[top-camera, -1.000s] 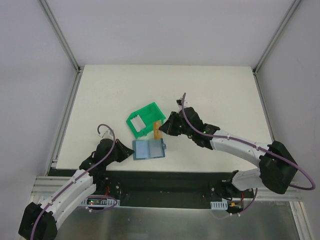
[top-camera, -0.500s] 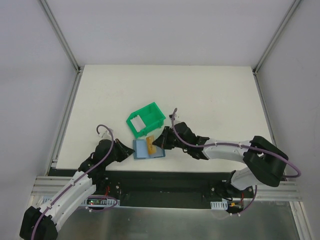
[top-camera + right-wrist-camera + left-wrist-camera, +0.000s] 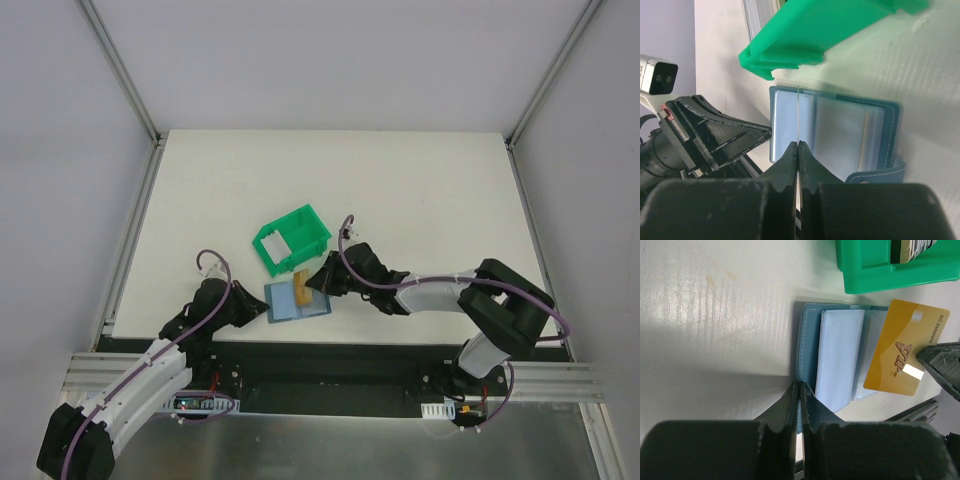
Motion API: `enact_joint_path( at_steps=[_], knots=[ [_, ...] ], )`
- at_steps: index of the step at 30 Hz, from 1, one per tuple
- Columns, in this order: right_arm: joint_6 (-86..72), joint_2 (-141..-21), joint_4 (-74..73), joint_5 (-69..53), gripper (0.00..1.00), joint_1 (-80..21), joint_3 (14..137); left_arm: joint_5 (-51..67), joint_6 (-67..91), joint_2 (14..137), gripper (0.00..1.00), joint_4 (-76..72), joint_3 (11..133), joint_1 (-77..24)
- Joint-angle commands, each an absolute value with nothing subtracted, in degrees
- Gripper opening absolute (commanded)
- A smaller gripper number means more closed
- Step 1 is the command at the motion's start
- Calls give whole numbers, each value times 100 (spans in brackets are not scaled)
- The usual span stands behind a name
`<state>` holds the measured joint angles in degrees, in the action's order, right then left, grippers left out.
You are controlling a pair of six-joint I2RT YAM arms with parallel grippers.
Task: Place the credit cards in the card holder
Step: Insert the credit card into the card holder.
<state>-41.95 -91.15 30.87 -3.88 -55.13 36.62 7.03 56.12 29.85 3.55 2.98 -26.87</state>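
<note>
The gold card (image 3: 905, 355) carries "VIP" in raised brown script and, along 1 long edge, "NO" followed by a run of 8s that I can't read to the end. My right gripper (image 3: 798, 147) is pinched closed on this card, holding it on edge above the open card holder (image 3: 840, 135).

I count 1 card holder. It is teal-blue with stitched edges, pale blue pockets and a snap tab, and it lies flat by the near edge of the white tabletop (image 3: 420, 200), left of centre. My left gripper (image 3: 800, 387) is clamped tight on the holder's left edge.

1 green plastic bin (image 3: 291, 238) sits just behind the holder. I can see a pale grey stack of cards inside it.
</note>
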Motion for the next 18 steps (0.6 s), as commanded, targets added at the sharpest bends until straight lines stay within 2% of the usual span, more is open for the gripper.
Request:
enact_joint_path(
  at_steps=[1, 11, 18],
  knots=[
    [-4315, -9351, 3594, -632, 0, -5449, 3560, 782, 5484, 3006, 0, 369, -158, -2628],
    [-4509, -9738, 4306, -765, 0, -5414, 3243, 756, 5467, 3041, 0, 360, -158, -2628],
    [-4535, -9721, 4272, -729, 1, -5405, 3173, 756, 5467, 3023, 0, 369, -176, -2628]
  ],
)
